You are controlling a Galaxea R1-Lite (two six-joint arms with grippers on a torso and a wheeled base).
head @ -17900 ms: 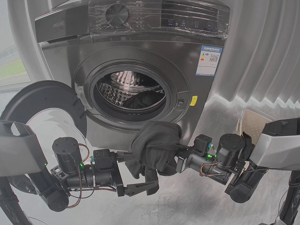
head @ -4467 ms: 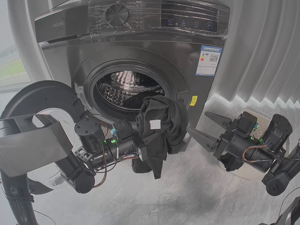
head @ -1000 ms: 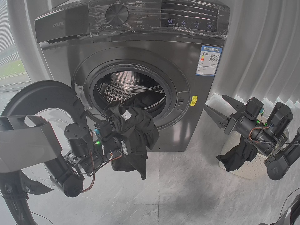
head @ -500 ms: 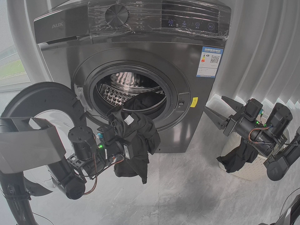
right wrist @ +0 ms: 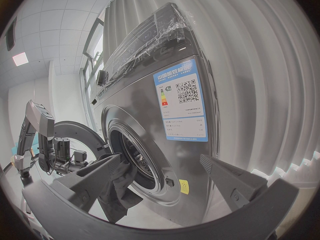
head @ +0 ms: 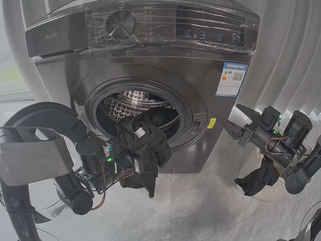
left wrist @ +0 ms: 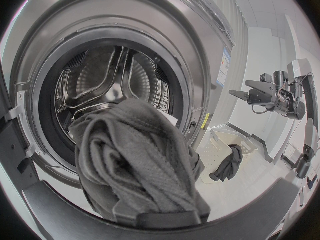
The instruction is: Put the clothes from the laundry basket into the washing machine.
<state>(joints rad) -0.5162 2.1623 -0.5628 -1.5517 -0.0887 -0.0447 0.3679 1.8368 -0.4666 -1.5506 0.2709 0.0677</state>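
1. The left gripper (head: pixel 139 156) is closed on a bundled dark garment (head: pixel 143 141). Its fingers are buried in the cloth, which drapes over and around them and hangs below.
2. The held garment sits at the lower lip of the open porthole of the washing machine (head: pixel 133 67). Its top edge overlaps the rim of the drum (head: pixel 133 104), and most of its bulk is outside, in front of the machine.
3. Another dark cloth (head: pixel 162 116) lies inside the drum, behind the held bundle.
4. The door (head: pixel 43 117) is swung wide open on the robot's left, beside the left arm.
5. The right gripper (head: pixel 228 112) hangs well apart to the right of the machine, its fingers spread wide and holding nothing.
6. Below it stands the white laundry basket (head: pixel 279 191), with a second dark garment (head: pixel 257 181) draped over its near rim.
7. A small white tag (head: pixel 139 132) shows on the held garment; its print is too small to tell.
8. A blue-and-white energy label (head: pixel 234 79) with coloured bars and a square code is on the machine's front at the upper right, and a small yellow sticker (head: pixel 211 123) sits lower, beside the porthole.
9. Clear plastic film (head: pixel 167 17) covers the round dial (head: pixel 119 24) and the lit touch icons (head: pixel 210 35). A short logo is on the drawer front at the upper left.
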